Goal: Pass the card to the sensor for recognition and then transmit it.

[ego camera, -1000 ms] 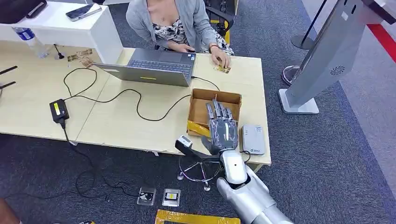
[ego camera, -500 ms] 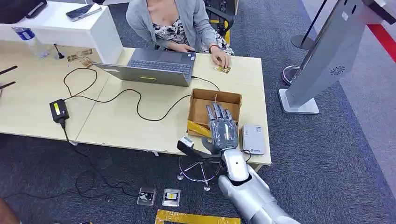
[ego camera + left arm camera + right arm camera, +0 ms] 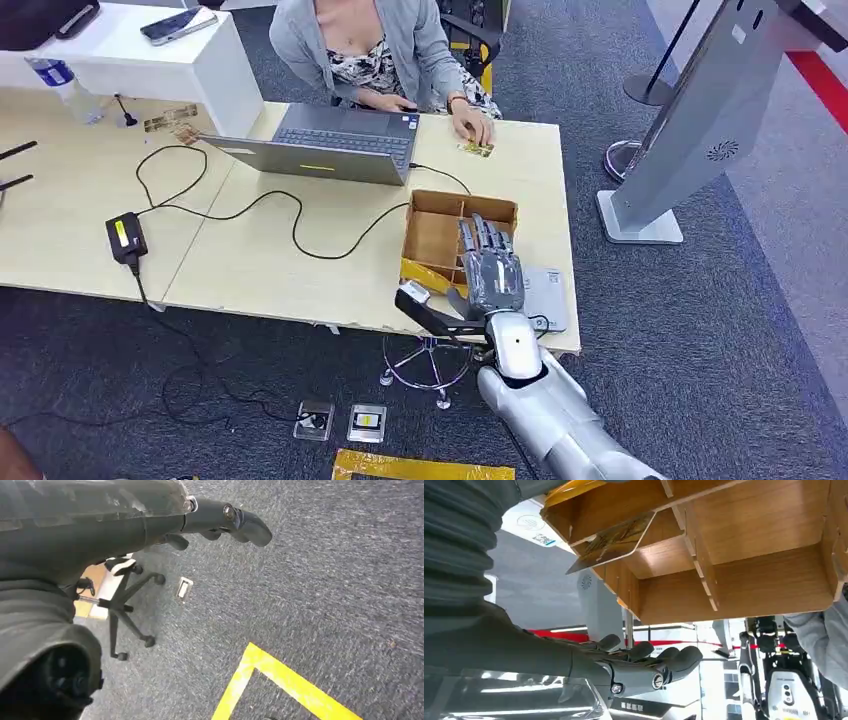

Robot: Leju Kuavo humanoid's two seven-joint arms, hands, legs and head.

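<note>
Head view frames are centred on a pale wooden table [image 3: 250, 260], seen from above. At the lower centre of the frame, the robot's right hand [image 3: 492, 272] is stretched forward, palm down, fingers extended side by side, over the right half of a divided cardboard box [image 3: 436, 232] near the table's front edge. Nothing is seen gripped in it; it is judged open, poised for a reach into the box.

Just right of the hand, partly covered by it, a flat grey card sensor [image 3: 547, 297] lies on the table, presumably kept beside the box so a card can be carried across in a short move.

Right wrist view shows the box compartments close up, with a card [image 3: 611, 542] leaning at a tilt against a compartment wall. The slant seems meant to leave an edge free for pinching. The card is apart from the fingers [image 3: 649, 657], which are held straight and together near it, not touching.

At the upper centre of the head view, a seated person's hand [image 3: 472, 126] rests on another small card at the table's far edge, behind an open laptop [image 3: 330, 145].

Left wrist view shows the left hand [image 3: 220, 522] hanging above grey carpet, fingers loosely curled with nothing in them; whether fully closed cannot be told.
</note>
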